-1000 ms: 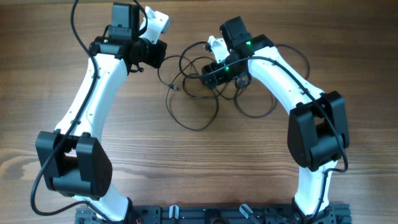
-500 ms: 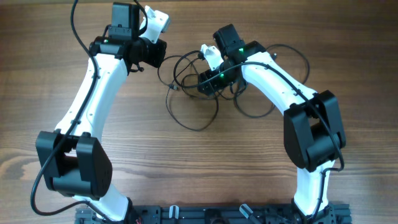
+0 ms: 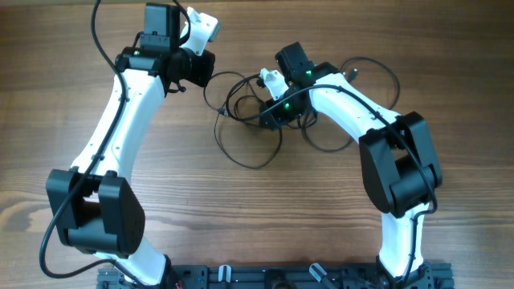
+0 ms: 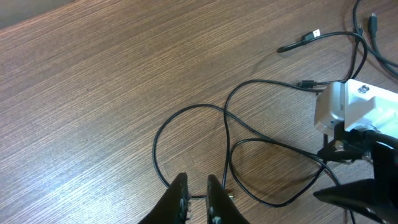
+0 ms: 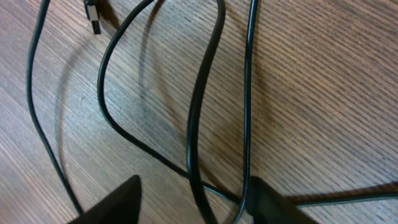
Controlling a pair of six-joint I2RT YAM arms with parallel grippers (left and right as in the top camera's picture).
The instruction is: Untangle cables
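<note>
The cables [image 3: 249,165] are thin black cords lying in overlapping loops on the wooden table between my two arms. My right gripper [image 3: 274,111] is down over the middle of the tangle. In the right wrist view it [image 5: 196,202] stands open, with two cable strands [image 5: 199,112] running between its dark fingers [image 5: 118,199]. My left gripper [image 3: 195,71] is at the tangle's left edge. Its fingers [image 4: 180,199] are shut to a narrow slit, and a cable loop [image 4: 186,107] curves just past the tips. A strand shows through that slit; I cannot tell whether it is gripped.
A flat plug end [image 5: 93,22] lies at the top left of the right wrist view. Another plug [image 4: 311,34] rests further out in the left wrist view, beside the white body of the right wrist [image 4: 348,109]. More loops spread right of the right arm [image 3: 377,68].
The right arm has swung left and settled lower over the tangle, and its jaws have narrowed round the strands. The left arm has not moved.
</note>
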